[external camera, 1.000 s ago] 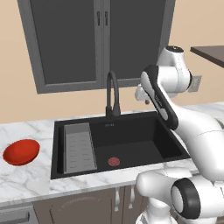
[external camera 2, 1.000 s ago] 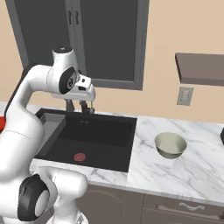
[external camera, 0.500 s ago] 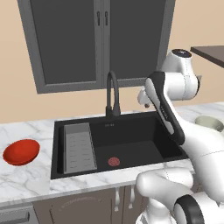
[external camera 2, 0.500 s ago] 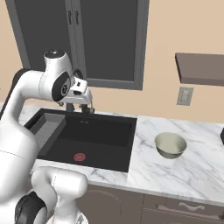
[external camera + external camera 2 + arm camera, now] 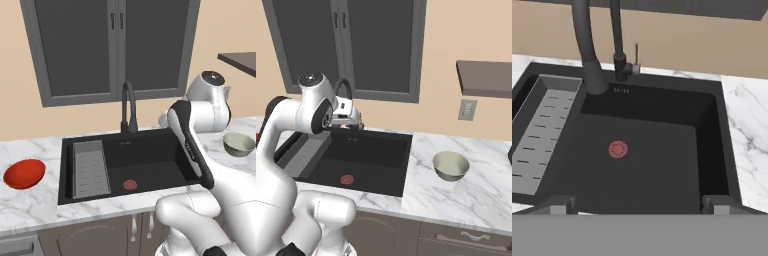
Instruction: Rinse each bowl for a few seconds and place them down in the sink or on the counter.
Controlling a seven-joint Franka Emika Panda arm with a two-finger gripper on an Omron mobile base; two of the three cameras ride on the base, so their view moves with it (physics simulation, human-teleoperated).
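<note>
Marble counter [image 5: 476, 180], end effector [image 5: 637, 205] spread empty above sink [image 5: 662, 145] — grey-beige bowl [image 5: 450, 165] well right

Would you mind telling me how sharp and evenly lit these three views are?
Left base view: even light, glossy sheen on the red bowl. Right base view: crisp, soft shadow beside the grey-beige bowl. Hand view: softer, the sink nearly uniformly black, no glare.
</note>
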